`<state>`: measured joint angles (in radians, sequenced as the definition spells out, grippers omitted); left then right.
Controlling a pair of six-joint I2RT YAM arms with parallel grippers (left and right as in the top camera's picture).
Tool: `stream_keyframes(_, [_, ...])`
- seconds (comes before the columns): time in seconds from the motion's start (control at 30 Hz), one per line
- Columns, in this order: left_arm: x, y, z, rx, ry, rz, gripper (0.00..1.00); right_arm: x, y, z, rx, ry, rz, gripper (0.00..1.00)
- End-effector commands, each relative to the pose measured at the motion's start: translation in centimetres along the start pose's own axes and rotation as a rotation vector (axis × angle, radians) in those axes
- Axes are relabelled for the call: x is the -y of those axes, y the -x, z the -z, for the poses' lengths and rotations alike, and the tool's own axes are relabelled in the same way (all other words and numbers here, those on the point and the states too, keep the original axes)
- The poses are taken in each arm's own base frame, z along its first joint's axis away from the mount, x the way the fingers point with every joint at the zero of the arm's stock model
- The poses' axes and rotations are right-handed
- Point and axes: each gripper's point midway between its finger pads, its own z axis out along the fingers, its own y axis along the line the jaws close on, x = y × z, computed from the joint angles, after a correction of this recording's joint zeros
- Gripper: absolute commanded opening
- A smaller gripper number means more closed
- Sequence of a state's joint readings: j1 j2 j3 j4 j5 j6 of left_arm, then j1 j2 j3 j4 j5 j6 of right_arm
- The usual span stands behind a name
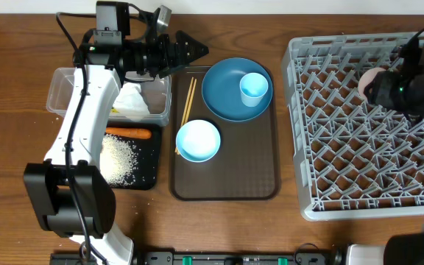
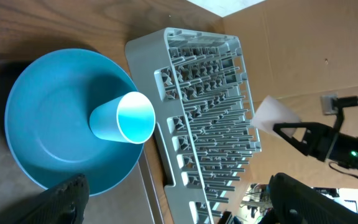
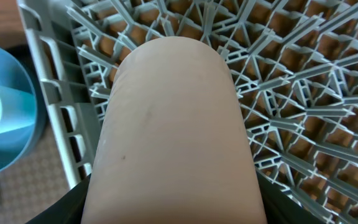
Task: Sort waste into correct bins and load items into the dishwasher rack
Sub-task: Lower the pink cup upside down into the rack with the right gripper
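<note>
The grey rack (image 1: 359, 199) fills the right side of the overhead view. The right arm (image 1: 418, 81) hangs over its upper right part with its jaws pinching the pink cup (image 3: 173, 124), held low above the lattice, probably so it can be set down among the pegs. At centre frame, the brown tray (image 1: 223, 184) carries the blue plate (image 1: 223, 92) with a light blue cup (image 1: 254, 88) on it. The light blue bowl (image 1: 198, 140) sits below the plate and the chopsticks (image 1: 186, 110) lie along the tray's left edge, all waiting for the rack. In the upper left, the left arm (image 1: 87, 110) reaches across the clear tub (image 1: 56, 96), its jaws spread wide and empty and pointing toward the plate. The tissue (image 1: 132, 101) lies in that tub. The black tray (image 1: 149, 158) just below holds the carrot (image 1: 127, 134) and the rice (image 1: 118, 158). Everything rests on a dark wooden desk (image 1: 13, 110), and a tan wall (image 2: 303, 50) stands beyond.
</note>
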<state>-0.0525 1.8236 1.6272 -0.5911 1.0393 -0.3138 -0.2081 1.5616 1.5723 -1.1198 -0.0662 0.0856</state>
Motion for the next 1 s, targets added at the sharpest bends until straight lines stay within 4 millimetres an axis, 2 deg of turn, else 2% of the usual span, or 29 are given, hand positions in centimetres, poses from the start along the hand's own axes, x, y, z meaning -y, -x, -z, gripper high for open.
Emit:
stream_keyframes(0.0, [-0.4,0.0,-0.2,-0.002,0.007,-0.003,0.94,1.3,0.5,-0.8,-0.01,-0.027,0.003,0.29])
stream_keyframes(0.57, [-0.4,0.0,-0.2,-0.002,0.006,-0.003,0.95,2.4,-1.6,-7.9,-0.211,-0.06,0.006,0.28])
stream_keyframes(0.97, [-0.4,-0.1,-0.2,-0.005,0.007,0.0,0.95,2.6,-2.5,-9.3,-0.259,-0.062,0.003,0.27])
